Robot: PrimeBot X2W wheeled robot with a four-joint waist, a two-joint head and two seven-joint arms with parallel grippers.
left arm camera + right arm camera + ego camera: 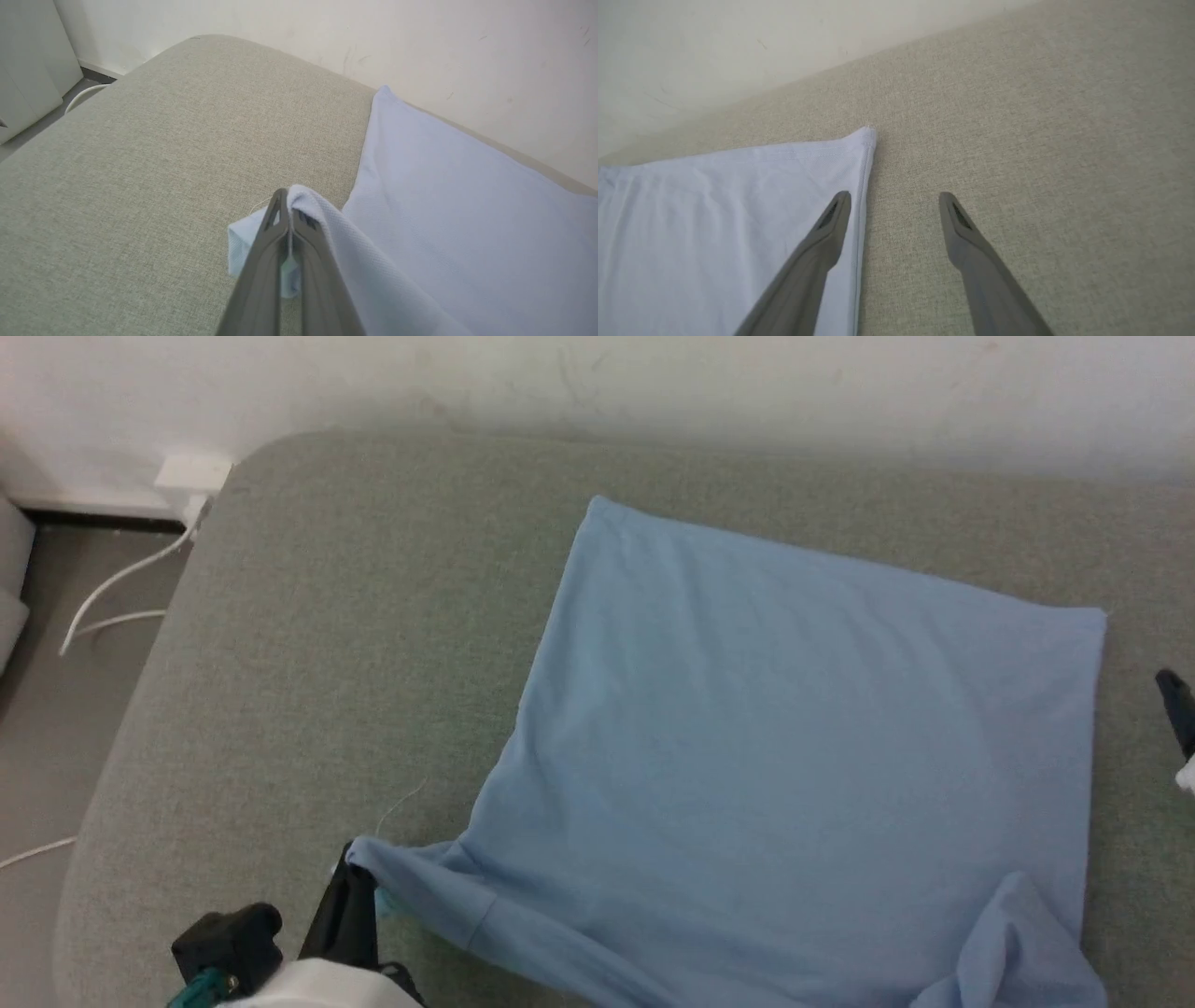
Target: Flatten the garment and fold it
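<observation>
garment on grey cushion, its corner in clenched left claw, right claw released, empty

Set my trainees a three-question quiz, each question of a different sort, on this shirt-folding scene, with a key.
1. True or false: the left gripper is shut on the garment.
2. The right gripper is: A open by the garment's edge; B shut on a cable; C shut on the collar.
3. What colour is the garment?
Key: 1 true; 2 A; 3 light blue.
</observation>
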